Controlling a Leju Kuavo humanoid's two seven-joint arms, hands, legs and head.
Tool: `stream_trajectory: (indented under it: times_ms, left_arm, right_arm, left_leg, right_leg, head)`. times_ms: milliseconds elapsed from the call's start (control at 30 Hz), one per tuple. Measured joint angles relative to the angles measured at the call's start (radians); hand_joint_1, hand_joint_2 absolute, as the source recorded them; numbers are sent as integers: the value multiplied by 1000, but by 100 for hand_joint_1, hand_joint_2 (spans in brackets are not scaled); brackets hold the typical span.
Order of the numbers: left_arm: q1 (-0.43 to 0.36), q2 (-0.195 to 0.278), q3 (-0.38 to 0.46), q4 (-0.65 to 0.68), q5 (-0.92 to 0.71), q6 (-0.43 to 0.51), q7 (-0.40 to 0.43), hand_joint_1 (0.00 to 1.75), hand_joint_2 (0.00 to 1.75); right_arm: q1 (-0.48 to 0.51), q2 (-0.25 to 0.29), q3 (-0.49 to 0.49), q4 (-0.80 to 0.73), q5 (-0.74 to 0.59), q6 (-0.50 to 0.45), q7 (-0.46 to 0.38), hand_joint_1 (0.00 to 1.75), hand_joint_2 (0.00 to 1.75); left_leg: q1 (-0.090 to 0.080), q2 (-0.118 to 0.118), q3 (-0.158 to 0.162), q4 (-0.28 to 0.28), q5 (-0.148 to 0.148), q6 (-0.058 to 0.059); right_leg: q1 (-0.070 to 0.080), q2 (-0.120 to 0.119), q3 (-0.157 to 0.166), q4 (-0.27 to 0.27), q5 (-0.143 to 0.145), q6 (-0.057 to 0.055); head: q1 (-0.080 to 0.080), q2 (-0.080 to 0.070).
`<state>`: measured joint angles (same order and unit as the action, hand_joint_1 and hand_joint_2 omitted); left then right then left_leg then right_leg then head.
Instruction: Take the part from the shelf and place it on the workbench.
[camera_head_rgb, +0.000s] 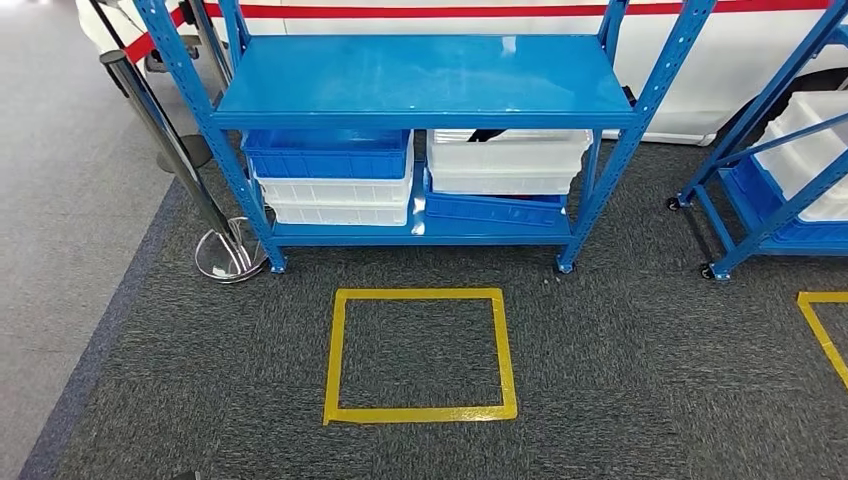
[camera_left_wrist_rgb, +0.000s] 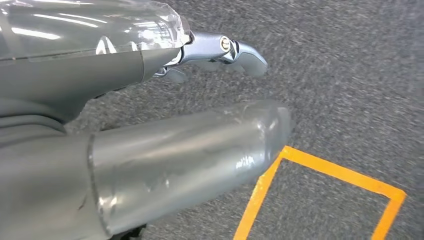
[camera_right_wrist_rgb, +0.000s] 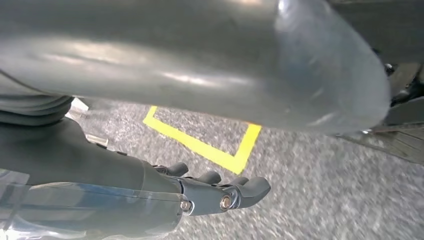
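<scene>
Hanging over grey carpet, the left robot hand (camera_left_wrist_rgb: 200, 95) and right robot hand (camera_right_wrist_rgb: 210, 150) hold nothing, fingers apart. Bins (blue and white) sit on the blue shelf's (camera_head_rgb: 425, 80) lower level; the part cannot be made out.

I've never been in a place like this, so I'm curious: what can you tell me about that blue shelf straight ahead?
The blue shelf is a painted metal rack with perforated uprights on small feet, standing upright on dark grey carpet behind a yellow tape square. Its glossy top board looks bare. On the lower board, the left stack has a blue bin over white ones; on the right, a white bin rests on a tilted blue one.
</scene>
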<state>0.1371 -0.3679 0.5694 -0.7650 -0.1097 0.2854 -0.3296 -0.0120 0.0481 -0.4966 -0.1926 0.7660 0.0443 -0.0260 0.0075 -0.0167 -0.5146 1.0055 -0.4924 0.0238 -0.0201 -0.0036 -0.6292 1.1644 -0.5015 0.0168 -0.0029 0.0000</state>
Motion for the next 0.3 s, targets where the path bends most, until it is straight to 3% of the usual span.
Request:
stream_trajectory:
  times_ms: [33, 100, 200, 300]
  left_arm:
    - [-2, 0, 1, 1, -4, -2, -3, 0, 0]
    - [-5, -1, 4, 1, -11, -4, -7, 0, 0]
    - [-8, -1, 5, 1, -15, -8, -10, 0, 0]
    - [-9, -1, 6, 1, -21, -15, -12, 0, 0]
  right_arm:
    - [0, -2, -3, 0, 0, 0, 0, 0, 0]
    - [-1, -3, -8, 0, 0, 0, 1, 0, 0]
    - [-4, -2, -12, 0, 2, 0, 1, 0, 0]
    - [-1, -2, -14, 0, 5, 0, 1, 0, 0]
  left_leg:
    - [-2, -2, 6, 5, -9, -6]
    - [-5, -5, 11, 9, -23, -18]
    - [-4, -4, 20, 12, -38, -33]
    - [-1, 5, -14, 96, -68, -45]
  right_leg:
    - [0, 3, 26, -60, 22, -1]
    - [2, 7, 52, -117, 24, -10]
    - [3, 7, 65, -123, 8, -30]
    - [-1, 1, 90, -131, -7, -45]
  head:
    - [2, 0]
    - [3, 0]
    - [-1, 0]
    - [-10, 0]
